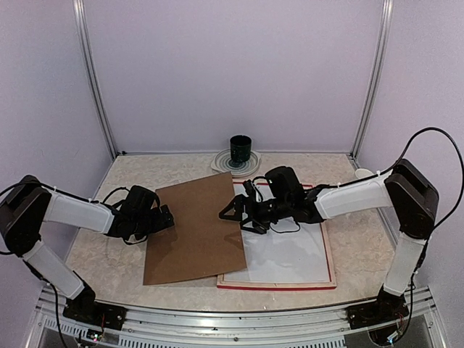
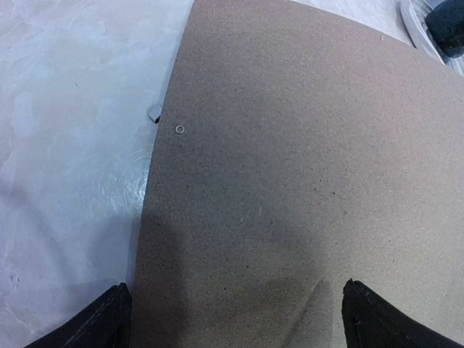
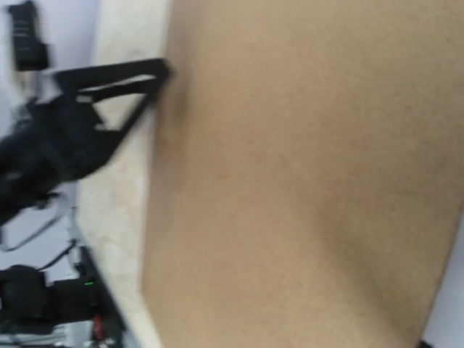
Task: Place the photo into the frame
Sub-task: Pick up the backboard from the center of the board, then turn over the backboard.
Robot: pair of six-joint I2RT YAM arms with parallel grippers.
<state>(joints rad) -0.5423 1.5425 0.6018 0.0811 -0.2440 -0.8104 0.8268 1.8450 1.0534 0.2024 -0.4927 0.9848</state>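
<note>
The red frame (image 1: 275,286) lies flat at the centre right of the table with a white sheet (image 1: 290,254) inside it. No photo shows in any view. A plain brown backing board (image 1: 196,228) lies askew, and its right part overlaps the frame's left side. My left gripper (image 1: 167,216) stands open at the board's left edge; in the left wrist view the left gripper (image 2: 235,319) spans the board (image 2: 290,145) with nothing between its fingers. My right gripper (image 1: 228,212) is open above the board's right edge. Its own view is blurred and filled by the board (image 3: 304,174).
A dark green cup (image 1: 241,150) stands on a white plate (image 1: 217,164) at the back of the table, and both show at the top right of the left wrist view. A small white object (image 1: 362,174) lies behind the right arm. The booth walls close in on three sides.
</note>
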